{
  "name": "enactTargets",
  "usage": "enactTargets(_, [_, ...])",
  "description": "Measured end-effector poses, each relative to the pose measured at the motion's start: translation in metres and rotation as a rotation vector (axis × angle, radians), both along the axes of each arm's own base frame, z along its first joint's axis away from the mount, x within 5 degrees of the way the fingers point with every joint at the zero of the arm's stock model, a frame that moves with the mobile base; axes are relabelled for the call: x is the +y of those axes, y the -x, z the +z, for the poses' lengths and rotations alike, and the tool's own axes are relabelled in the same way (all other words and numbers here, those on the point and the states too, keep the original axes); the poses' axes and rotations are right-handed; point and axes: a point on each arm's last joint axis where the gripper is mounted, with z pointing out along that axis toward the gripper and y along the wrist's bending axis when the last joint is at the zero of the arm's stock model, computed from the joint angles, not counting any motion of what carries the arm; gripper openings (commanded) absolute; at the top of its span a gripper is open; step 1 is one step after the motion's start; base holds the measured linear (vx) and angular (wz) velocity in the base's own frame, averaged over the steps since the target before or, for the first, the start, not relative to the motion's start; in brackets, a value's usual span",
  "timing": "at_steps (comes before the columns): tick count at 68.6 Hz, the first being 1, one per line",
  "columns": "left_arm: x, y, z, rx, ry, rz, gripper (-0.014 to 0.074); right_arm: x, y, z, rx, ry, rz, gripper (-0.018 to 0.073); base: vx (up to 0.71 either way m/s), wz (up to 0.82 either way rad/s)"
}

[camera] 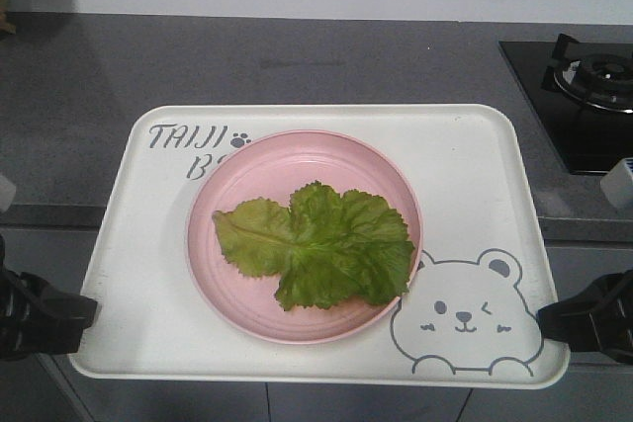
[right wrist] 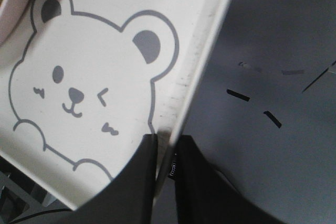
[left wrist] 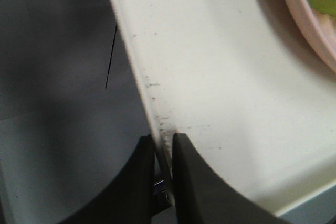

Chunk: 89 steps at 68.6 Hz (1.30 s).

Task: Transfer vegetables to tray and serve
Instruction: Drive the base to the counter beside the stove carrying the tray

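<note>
Cream-white tray point(camera: 465, 155), grey bear drawing point(camera: 465, 318); pink plate point(camera: 237, 294); bright green lettuce point(camera: 326, 244); dark grey counter point(camera: 148, 66)

on the tray point(camera: 475, 160) i hold, grey capitals point(camera: 188, 136) read "taiji", with a small paw print point(camera: 240, 139) right after them. a second line below starts with "b"; the pink plate point(camera: 297, 160) covers the rest. a winking bear outline point(camera: 465, 318) marks the tray's near right corner.

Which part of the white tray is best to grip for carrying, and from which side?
Grip the tray by its thin raised rim on both short sides, from outside, as the left gripper and right gripper pinch it. It is wide and flat; opposite holds keep the plate level.
</note>
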Motion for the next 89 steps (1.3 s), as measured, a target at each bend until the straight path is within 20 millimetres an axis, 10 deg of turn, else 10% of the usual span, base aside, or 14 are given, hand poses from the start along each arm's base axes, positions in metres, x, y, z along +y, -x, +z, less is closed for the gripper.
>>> enactTargets(89, [0.0,0.0,0.0,0.0,0.0,0.0,-0.0006,0.0,0.0001,-0.0001,0.001,0.001,0.0,-0.0001,0.08,-0.06])
